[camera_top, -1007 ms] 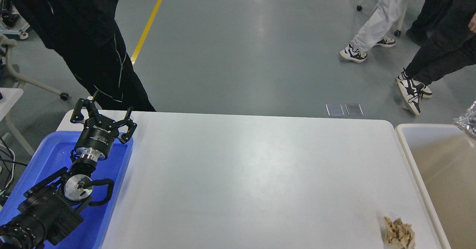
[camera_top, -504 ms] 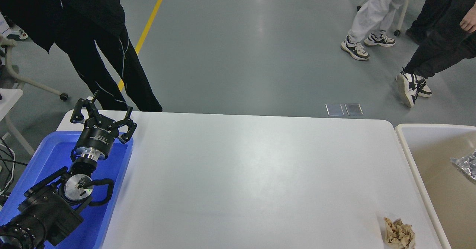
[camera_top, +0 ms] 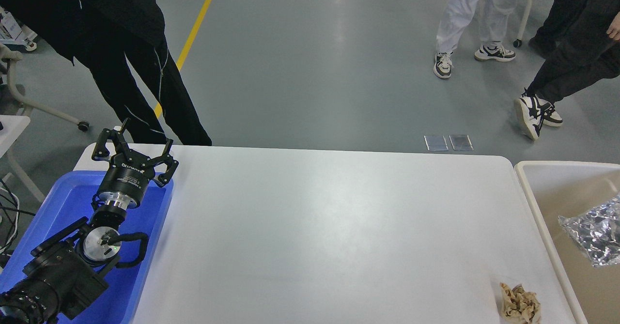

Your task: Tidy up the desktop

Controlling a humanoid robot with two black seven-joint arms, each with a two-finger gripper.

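Observation:
The white desktop [camera_top: 319, 227] fills the middle of the head view. A crumpled brown paper wad [camera_top: 519, 303] lies on it near the front right corner. My left gripper [camera_top: 135, 145] is open and empty, held above the far end of the blue tray [camera_top: 58, 208], far from the wad. A crumpled piece of silver foil [camera_top: 593, 234] hangs from my right gripper over the beige bin [camera_top: 533, 203] at the right edge. My right gripper is out of view.
A person in black stands at the table's far left corner [camera_top: 135, 72]. Other people's legs [camera_top: 484, 23] are on the floor beyond the far right. Two small floor plates [camera_top: 448, 142] lie behind the table's far edge.
The silver foil has been lowered over the bin. The people behind the table have shifted. My left arm has not moved.

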